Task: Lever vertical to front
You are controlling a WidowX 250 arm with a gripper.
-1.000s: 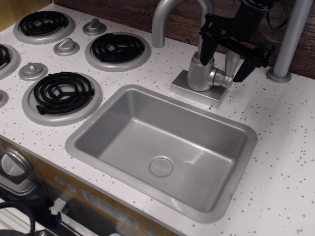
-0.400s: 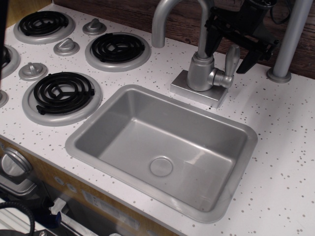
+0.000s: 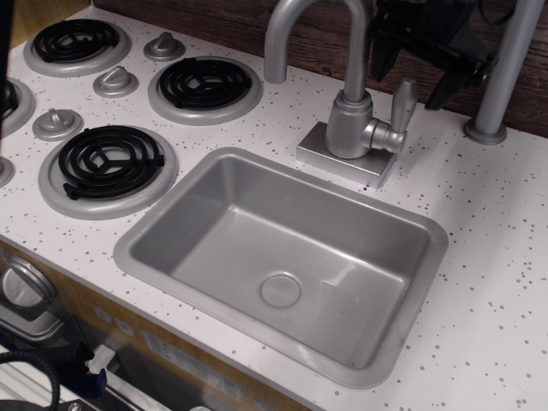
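The lever [image 3: 402,101] is standing upright on its short stub at the right side of the faucet base [image 3: 349,154], just below the gripper [image 3: 421,67] and not touched by it, so the swing toward the front is reading as not yet done. The gripper is hanging above the lever with its black fingers spread apart and nothing between them, one finger to either side of the paddle tip. Judging from this, the whole turn is remaining: the tool is needing to come down onto the paddle and bring it forward toward the sink [image 3: 411,317] below.
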